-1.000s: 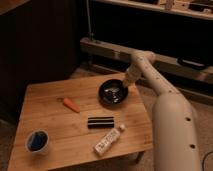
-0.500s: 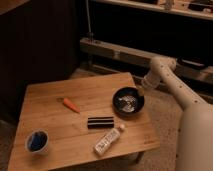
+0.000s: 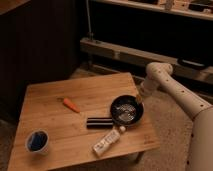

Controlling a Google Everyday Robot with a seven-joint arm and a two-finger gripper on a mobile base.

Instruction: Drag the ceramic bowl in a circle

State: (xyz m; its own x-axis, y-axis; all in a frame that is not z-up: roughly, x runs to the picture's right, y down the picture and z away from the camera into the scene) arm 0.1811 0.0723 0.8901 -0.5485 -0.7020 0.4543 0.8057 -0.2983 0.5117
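Note:
The ceramic bowl (image 3: 125,112) is wide, round and black with a paler centre. It rests on the wooden table (image 3: 60,125) near the right edge. My gripper (image 3: 138,103) reaches down from the white arm (image 3: 172,90) at the right and is shut on the bowl's right rim.
A black bar-shaped item (image 3: 99,122) lies just left of the bowl, and a white bottle (image 3: 106,143) just in front of it. An orange carrot-like piece (image 3: 70,105) sits mid-table. A white cup with blue inside (image 3: 37,141) stands front left. A metal shelf base (image 3: 120,52) runs behind the table.
The bowl has slid with my gripper from the table's back middle to the right and then toward the front edge. The arm swung rightward with it.

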